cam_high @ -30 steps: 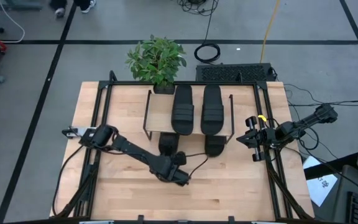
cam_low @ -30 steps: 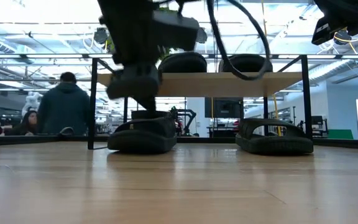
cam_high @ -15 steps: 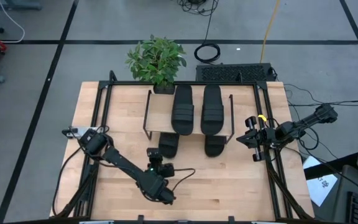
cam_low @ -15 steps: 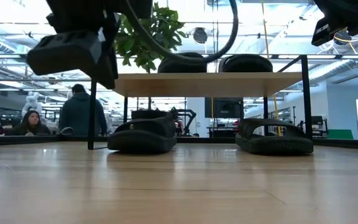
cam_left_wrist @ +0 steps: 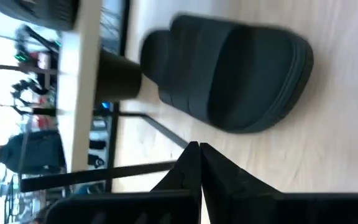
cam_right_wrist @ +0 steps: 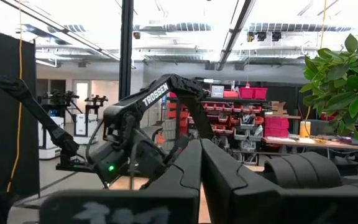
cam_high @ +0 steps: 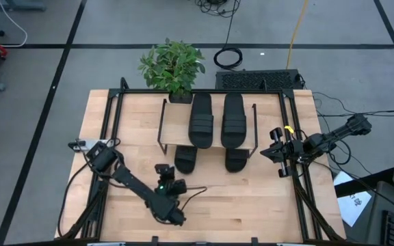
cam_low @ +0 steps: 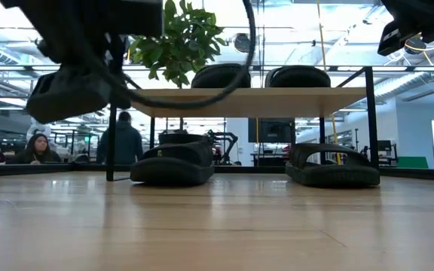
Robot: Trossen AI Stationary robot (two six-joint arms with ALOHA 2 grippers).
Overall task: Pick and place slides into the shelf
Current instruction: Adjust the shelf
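Observation:
Two black slides (cam_high: pixel 201 119) (cam_high: pixel 233 119) lie side by side, soles down, on the shelf's light wood board (cam_high: pixel 173 123). Two more slides (cam_high: pixel 185 158) (cam_high: pixel 236 159) rest on the table under the shelf, their near ends sticking out past its near edge; the low view shows them too (cam_low: pixel 173 165) (cam_low: pixel 331 167). My left gripper (cam_high: pixel 164 167) hovers shut and empty just left of and nearer than the lower left slide (cam_left_wrist: pixel 229 74), pointing at it. My right gripper (cam_high: pixel 278 154) waits shut at the table's right edge.
A potted plant (cam_high: pixel 173 65) stands behind the shelf's far left corner. Black rails (cam_high: pixel 115 130) run along the table's left and right sides. The near half of the table (cam_high: pixel 252 205) is bare wood. People (cam_low: pixel 126 139) are in the room beyond.
My left gripper has drawn back from the lower left slide, going toward the table's left and near edges. That slide stays where it was under the shelf.

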